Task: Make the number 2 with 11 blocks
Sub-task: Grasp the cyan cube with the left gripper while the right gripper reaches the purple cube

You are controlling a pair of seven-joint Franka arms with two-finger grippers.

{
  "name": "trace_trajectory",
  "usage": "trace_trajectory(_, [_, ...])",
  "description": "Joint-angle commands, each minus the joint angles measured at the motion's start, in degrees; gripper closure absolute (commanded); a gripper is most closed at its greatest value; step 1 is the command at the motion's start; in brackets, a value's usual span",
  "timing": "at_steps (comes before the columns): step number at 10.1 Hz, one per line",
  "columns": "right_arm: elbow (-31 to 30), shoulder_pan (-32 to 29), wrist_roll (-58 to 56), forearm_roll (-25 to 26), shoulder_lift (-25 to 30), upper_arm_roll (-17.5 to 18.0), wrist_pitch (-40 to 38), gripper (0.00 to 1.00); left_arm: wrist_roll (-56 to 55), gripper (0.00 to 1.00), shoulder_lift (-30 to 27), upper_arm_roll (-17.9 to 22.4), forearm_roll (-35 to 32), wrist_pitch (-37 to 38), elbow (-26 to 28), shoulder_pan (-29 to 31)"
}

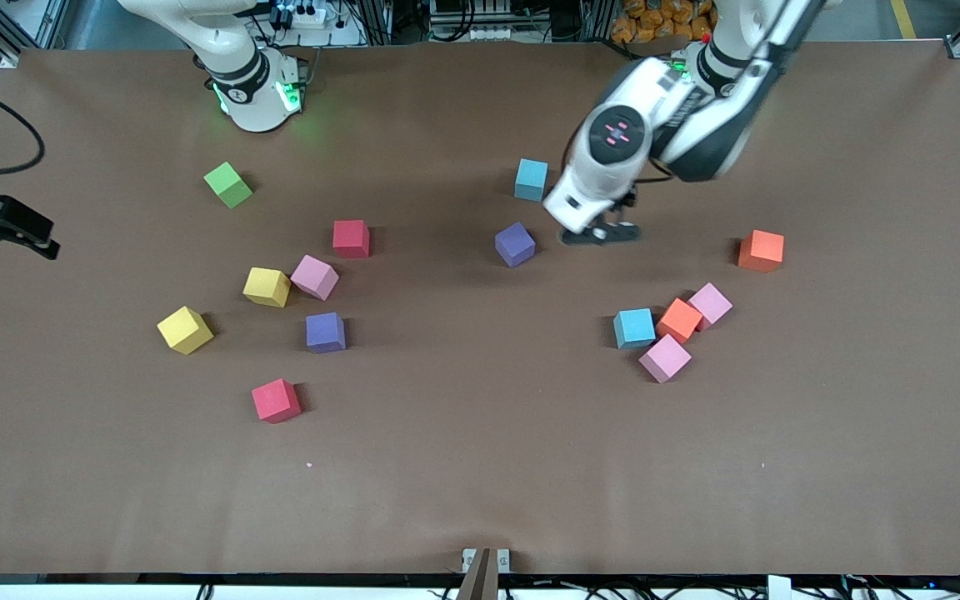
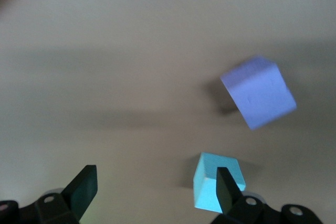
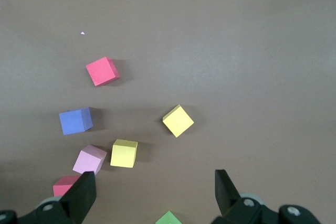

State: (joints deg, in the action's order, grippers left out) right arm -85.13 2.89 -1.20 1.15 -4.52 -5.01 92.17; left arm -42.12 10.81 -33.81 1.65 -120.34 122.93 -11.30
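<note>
While front view hides left gripper (image 2: 152, 192), wrist view shows gripper spread.

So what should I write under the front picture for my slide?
Coloured blocks lie scattered on the brown table; the left pincer hangs open beside a purple block, no digit started.

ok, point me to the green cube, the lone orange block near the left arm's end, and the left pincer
green cube (image 1: 228, 184), front view, top face.
orange block (image 1: 761, 250), front view, top face.
left pincer (image 2: 154, 188), left wrist view, midway between its open fingertips.
</note>
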Motion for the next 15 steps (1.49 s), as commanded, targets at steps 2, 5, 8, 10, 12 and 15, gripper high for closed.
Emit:
trace_trajectory(2, [0.8, 0.1, 0.1, 0.3, -2.4, -0.2, -1.0, 0.00, -2.0, 0.00, 1.2, -5.8, 1.8, -7.4, 5.2, -1.4])
trace_trajectory(5, [0.9, 1.9, 0.4, -0.7, -9.6, -0.1, -0.6, 0.00, -2.0, 0.00, 4.1, -5.9, 1.1, -11.0, 5.6, -3.7])
trace_trajectory(8, [0.8, 7.0, 0.4, -2.8, -16.5, -0.1, -0.5, 0.00, -2.1, 0.00, 6.5, -5.8, -0.3, -17.0, 8.1, -5.0])
trace_trajectory(10, [-1.6, 12.0, 1.1, -6.9, -19.7, -0.1, 5.5, 0.00, -2.2, 0.00, 6.7, -5.9, -0.3, -17.1, 9.1, -5.1])
trace_trajectory(12, [-8.8, 15.8, 5.3, -7.3, -20.2, -0.1, 15.4, 0.00, -2.3, 0.00, 7.4, -5.9, -0.3, -17.0, 9.6, -5.1])
trace_trajectory(15, [-16.5, 20.7, 10.1, -7.1, -19.4, -0.2, 19.5, 0.00, -3.0, 0.00, 9.4, -5.8, -0.7, -17.2, 9.6, -6.0])
